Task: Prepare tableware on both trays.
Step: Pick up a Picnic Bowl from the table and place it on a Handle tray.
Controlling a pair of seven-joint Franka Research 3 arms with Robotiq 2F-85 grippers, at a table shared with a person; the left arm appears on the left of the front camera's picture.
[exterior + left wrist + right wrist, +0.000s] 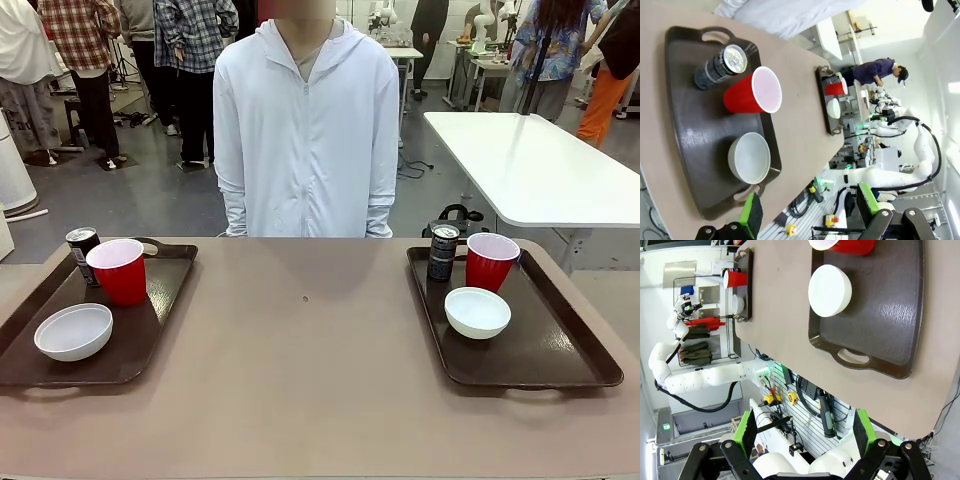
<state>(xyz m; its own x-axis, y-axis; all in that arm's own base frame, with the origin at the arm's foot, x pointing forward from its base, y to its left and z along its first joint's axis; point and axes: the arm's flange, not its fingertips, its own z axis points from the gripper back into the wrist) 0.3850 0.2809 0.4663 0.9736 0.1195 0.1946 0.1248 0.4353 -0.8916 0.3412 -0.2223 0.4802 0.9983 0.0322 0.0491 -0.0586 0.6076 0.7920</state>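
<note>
Each dark brown rectangular plastic tray, left and right on the bench, carries a red plastic cup, white bowl and slim black can; both grippers, spread and empty, could topple the close-set cup and can.

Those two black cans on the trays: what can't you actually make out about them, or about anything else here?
- Left can, front view: lower part hidden behind the red cup; label print too small to read.
- Right can, front view: print too small as well.
- Right tray's cup, right wrist view: cut off by the top edge.
- Person, front view: hands hidden behind the table edge.
</note>
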